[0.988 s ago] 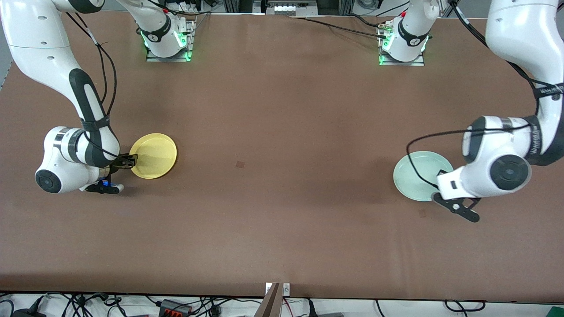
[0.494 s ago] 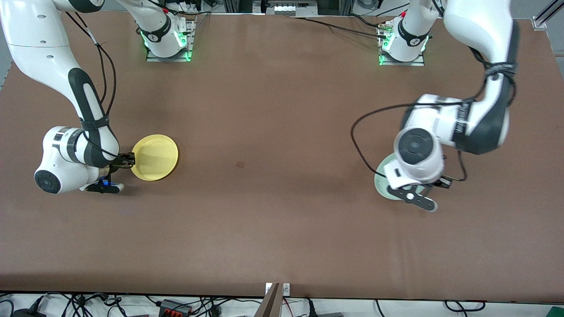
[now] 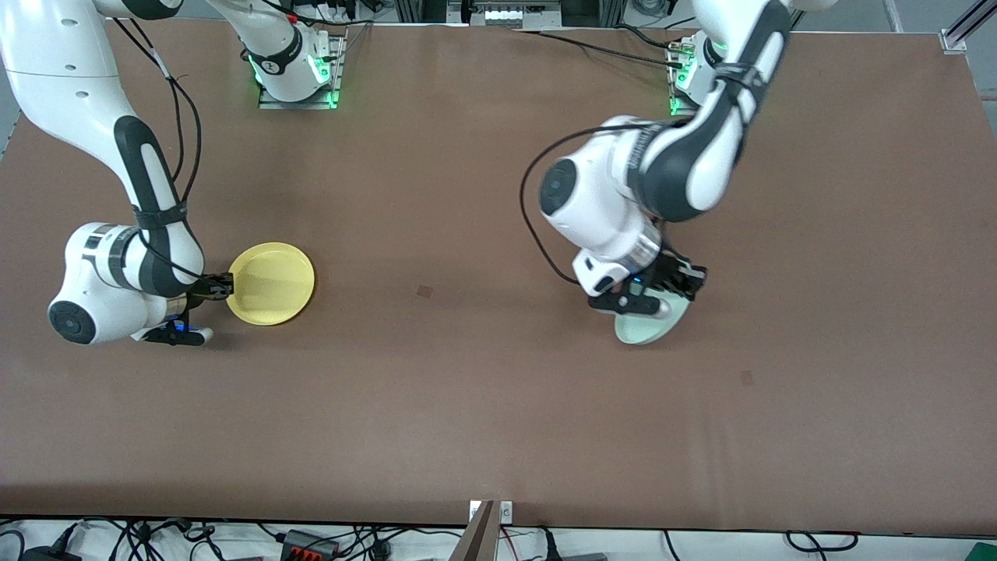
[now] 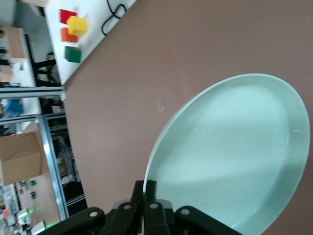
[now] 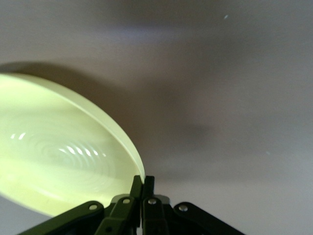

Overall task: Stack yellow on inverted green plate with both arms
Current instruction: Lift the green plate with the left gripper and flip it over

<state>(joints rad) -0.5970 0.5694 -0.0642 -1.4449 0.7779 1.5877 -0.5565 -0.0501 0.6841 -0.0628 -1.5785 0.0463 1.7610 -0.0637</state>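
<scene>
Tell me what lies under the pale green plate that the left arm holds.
Only bare brown table shows beneath the round pale mint-green plate, which the left gripper pinches by its rim, tilted in the air. The wrist covers part of the plate.

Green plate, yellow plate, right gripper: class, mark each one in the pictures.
green plate (image 4: 230, 156): left wrist view, on its inner face.
yellow plate (image 3: 273, 284): front view, on the middle of its bowl.
right gripper (image 5: 145, 182): right wrist view, where its fingertips pinch the rim.
</scene>
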